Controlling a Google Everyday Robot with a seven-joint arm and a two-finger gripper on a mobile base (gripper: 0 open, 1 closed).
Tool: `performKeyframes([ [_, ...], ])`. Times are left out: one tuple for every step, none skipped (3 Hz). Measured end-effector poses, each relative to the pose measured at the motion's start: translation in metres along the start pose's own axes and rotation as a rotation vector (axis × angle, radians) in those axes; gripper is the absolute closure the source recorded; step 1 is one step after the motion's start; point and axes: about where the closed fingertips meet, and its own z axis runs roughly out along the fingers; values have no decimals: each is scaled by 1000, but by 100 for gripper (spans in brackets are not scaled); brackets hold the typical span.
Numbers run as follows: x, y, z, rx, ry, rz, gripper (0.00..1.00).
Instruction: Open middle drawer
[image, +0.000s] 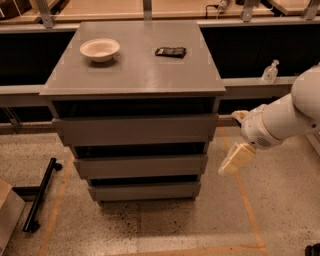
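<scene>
A grey cabinet (132, 75) with three drawers stands in the middle of the camera view. The middle drawer (140, 166) is shut, its front flush between the top drawer (135, 130) and the bottom drawer (145, 191). My gripper (234, 160), cream-coloured on a white arm (280, 120), hangs just right of the cabinet at the height of the middle drawer. It is a short gap away from the cabinet's right side and touches nothing.
A white bowl (100, 49) and a small black object (170, 51) lie on the cabinet top. A clear bottle (270, 72) stands on the rail behind at right. A black bar (40, 195) lies on the floor at left.
</scene>
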Motion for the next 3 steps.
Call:
performKeyframes([
  [8, 0, 47, -46, -88, 32, 0],
  [14, 5, 100, -116, -135, 64, 0],
  [18, 7, 108, -131, -135, 73, 0],
])
